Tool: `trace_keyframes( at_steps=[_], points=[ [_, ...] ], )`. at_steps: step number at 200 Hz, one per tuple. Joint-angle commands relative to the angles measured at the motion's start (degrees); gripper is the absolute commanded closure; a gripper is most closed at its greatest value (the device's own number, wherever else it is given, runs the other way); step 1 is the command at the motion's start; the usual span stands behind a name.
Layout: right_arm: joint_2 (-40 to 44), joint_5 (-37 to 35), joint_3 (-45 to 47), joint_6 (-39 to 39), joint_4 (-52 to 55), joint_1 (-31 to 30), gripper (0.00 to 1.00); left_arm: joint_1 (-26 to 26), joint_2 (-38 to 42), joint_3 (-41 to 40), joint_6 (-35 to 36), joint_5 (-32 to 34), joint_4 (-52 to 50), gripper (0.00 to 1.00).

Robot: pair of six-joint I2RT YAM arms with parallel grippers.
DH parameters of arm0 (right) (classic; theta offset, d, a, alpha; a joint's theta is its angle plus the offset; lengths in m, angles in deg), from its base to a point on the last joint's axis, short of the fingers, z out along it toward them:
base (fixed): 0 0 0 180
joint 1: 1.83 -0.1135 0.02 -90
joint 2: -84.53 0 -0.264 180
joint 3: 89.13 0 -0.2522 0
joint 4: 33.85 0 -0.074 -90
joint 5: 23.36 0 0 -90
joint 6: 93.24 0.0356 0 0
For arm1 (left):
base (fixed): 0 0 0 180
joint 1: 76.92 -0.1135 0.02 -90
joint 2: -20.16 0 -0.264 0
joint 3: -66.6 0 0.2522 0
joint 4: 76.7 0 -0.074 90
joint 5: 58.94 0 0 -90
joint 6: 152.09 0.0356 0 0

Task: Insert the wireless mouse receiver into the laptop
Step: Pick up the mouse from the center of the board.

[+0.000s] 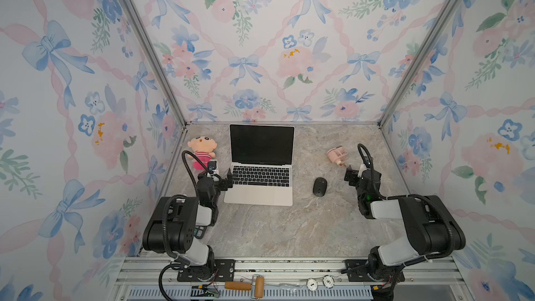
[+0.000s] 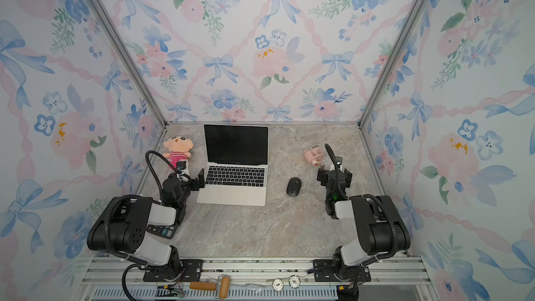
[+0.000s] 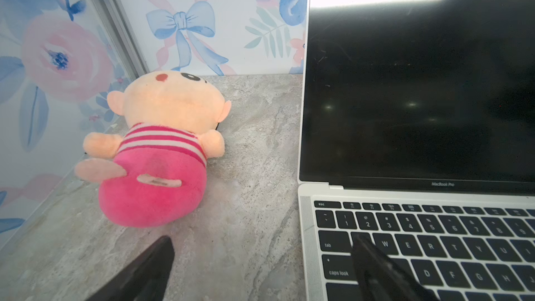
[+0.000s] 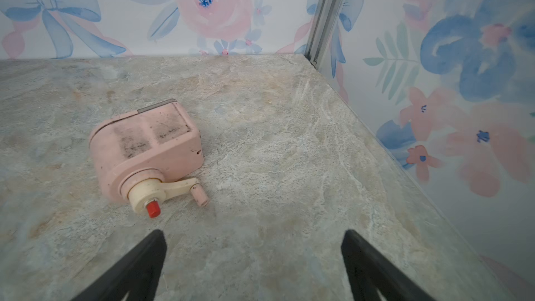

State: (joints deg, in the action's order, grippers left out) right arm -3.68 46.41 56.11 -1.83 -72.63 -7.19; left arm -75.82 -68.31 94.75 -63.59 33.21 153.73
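- The left hand (image 1: 227, 181) stands wide and holds nothing.
- In the left wrist view this hand (image 3: 262, 240) reaches across the left edge of the laptop (image 3: 419, 82). One finger (image 3: 376, 264) is over the keys near the tab key, and the other is over the bare bench (image 3: 246, 169) just beside the laptop. Neither finger touches the keys.
- The right hand (image 1: 351, 174) is also wide and empty.
- In the right wrist view the right hand (image 4: 254, 234) hangs over the bench and faces the pink pencil sharpener (image 4: 144, 152), which lies on its side with its crank toward the hand, apart from it.
- In both top views the laptop (image 1: 260, 169) is open at the middle of the far edge of the bench (image 1: 289, 227), and its black screen faces the near edge.
- The wireless mouse receiver is too small to find in any view, so I cannot tell where it is.
- A black mouse (image 1: 320, 186) lies between the laptop and the right arm, apart from both.
- A plush doll (image 1: 201, 149) lies near the far left corner, just beside the laptop.
- The pencil sharpener (image 1: 335, 154) lies toward the far right corner.
- A calculator (image 2: 162, 230) lies near the left edge, partly under the left arm.
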Motion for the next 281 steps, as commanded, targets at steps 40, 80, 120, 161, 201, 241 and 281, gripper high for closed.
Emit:
trace_keyframes(
  at_steps=[40, 80, 120, 161, 201, 241, 281],
  points=[
    [-0.06, -0.77, -0.76, -0.03, 0.06, -0.24, 0.04, 0.39, -0.04, 0.7, 0.53, 0.53, 0.48, 0.02],
    [-0.12, -0.75, -0.77, -0.04, 0.02, -0.31, 0.04, 0.39, -0.08, 0.72, 0.51, 0.49, 0.45, 0.02],
    [-0.12, -0.73, -0.72, -0.06, 0.0, -0.23, 0.04, 0.3, -0.11, 0.7, 0.44, 0.4, 0.47, 0.02],
    [-0.08, -0.74, -0.72, -0.02, 0.05, -0.24, 0.04, 0.21, -0.14, 0.72, 0.35, 0.23, 0.5, 0.02],
    [-0.11, -0.78, -0.72, -0.06, -0.02, -0.24, 0.04, -0.6, -0.01, 0.69, -0.07, -1.18, 0.48, 0.02],
    [-0.05, -0.76, -0.72, -0.07, 0.06, -0.26, 0.04, -0.71, 0.11, 0.63, 0.05, -1.82, 0.46, 0.02],
    [2.11, 0.2, -1.33, -1.31, 3.0, -1.11, 0.04, 1.14, 4.93, 3.1, 2.11, -0.82, -7.73, 0.02]
  ],
)
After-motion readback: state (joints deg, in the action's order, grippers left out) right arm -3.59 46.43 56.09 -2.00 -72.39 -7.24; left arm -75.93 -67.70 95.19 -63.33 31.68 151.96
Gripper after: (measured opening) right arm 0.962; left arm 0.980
